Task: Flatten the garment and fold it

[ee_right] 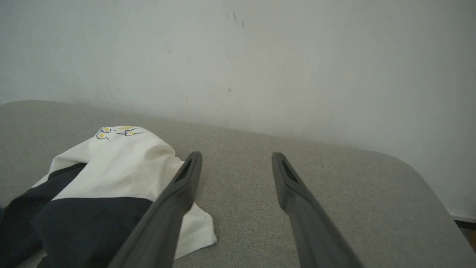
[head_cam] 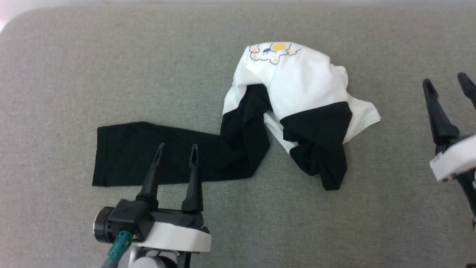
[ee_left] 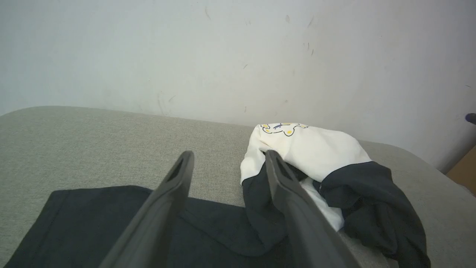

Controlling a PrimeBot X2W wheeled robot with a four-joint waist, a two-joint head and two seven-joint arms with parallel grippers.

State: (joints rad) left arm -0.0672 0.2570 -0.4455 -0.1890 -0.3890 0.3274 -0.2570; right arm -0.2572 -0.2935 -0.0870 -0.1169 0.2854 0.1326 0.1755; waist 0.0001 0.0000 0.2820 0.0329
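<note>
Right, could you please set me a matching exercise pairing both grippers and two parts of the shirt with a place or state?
1 left gripper
2 right gripper
3 left black sleeve
4 cartoon print

A at the far edge of the crumpled garment
B open, over bare grey surface
C stretched out flat
D open, above black cloth

Pairs: 1-D, 2-B, 3-C, 4-A

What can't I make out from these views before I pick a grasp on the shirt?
Neck opening and hem of the garment: head view, buried in its own folds.
Cuff of the crumpled sleeve: head view, bunched into itself.
Whether the left end effector touches the flat sleeve: head view looks from above; its fingers block the left wrist view.
Body of the right end effector: cut off by head view's right edge.
</note>
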